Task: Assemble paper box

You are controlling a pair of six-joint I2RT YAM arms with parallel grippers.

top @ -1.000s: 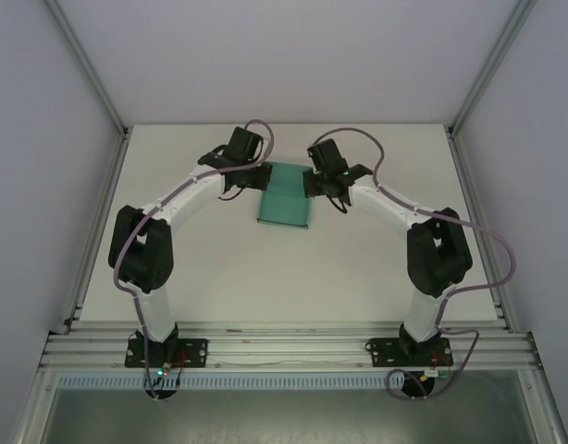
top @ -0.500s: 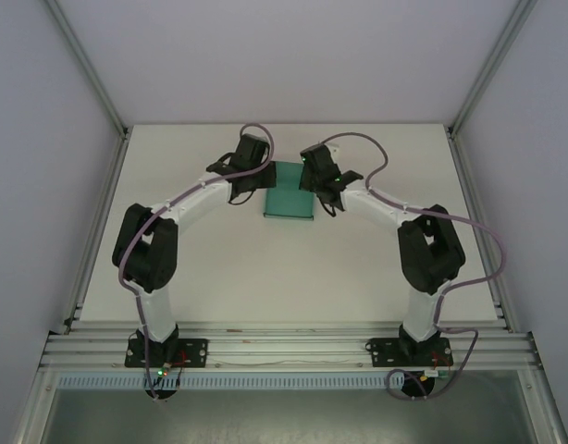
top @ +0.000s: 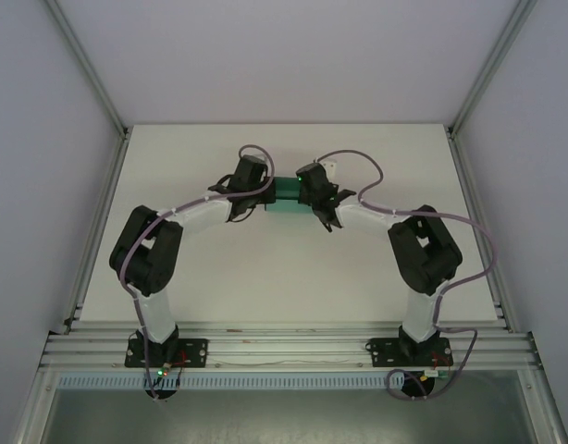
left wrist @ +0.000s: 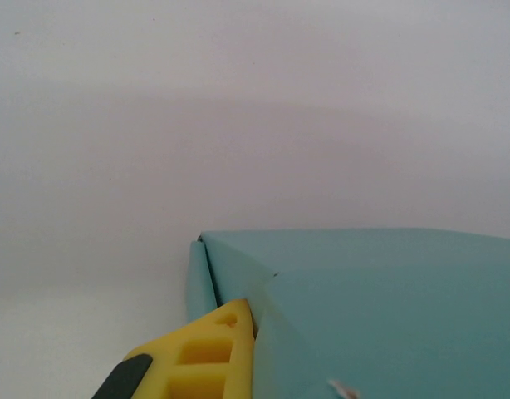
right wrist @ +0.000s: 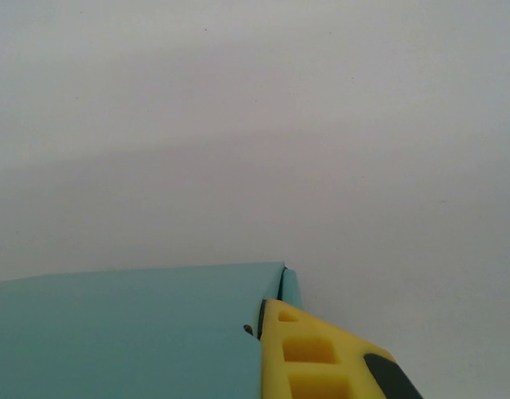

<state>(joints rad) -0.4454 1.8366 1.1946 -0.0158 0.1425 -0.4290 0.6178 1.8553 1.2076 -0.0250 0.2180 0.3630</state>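
Paper box (top: 286,191): far middle of the table (top: 201,268), between my grippers and partly covered by them from above.
My left gripper (top: 264,191): one yellow finger (left wrist: 207,356) lies against the box's corner. The other finger is hidden, so I cannot tell the grip.
My right gripper (top: 305,192): one yellow finger (right wrist: 309,353) at the opposite corner. Again I cannot tell the grip.
Both arms: bent inward, elbows out.

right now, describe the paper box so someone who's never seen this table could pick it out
On the white table, look to the middle of its far half. The paper box is there, between the left hand and the right hand. It is the only teal-green thing in sight.
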